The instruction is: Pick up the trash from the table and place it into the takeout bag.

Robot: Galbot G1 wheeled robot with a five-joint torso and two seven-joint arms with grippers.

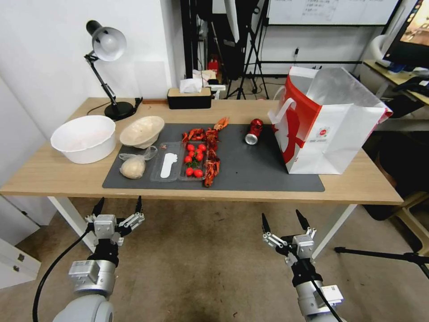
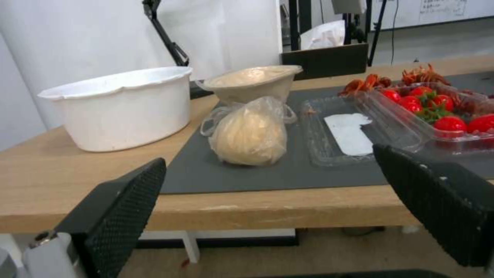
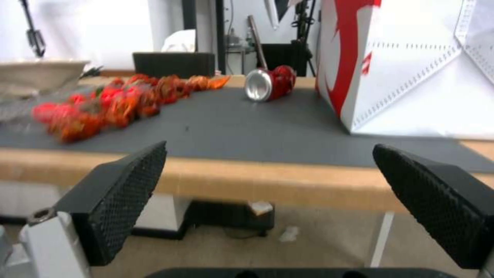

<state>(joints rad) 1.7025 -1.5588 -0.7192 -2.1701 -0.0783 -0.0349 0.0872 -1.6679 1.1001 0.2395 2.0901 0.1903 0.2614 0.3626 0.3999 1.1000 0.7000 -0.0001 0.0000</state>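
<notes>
Pincers, left (image 1: 117, 206) and right (image 1: 284, 222), hang spread wide below the desk's (image 1: 58, 172) near edge; red can (image 1: 254, 131) lies ahead of the right pincer, long axis pointing away, beside takeout bag (image 1: 328, 134).

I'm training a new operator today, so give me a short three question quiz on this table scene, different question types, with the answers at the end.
1. True or false: the red drink can stands upright on the dark grey mat.
2. Multiple choice: the clear bag with beige lump lies nearest to A) the takeout bag B) the cream shallow bowl C) the tissue box.
3. Fill in: the left gripper and right gripper hang below the table edge, both ____.

Key: 1 false, it lies on its side. 2 B. 3 open.
</notes>
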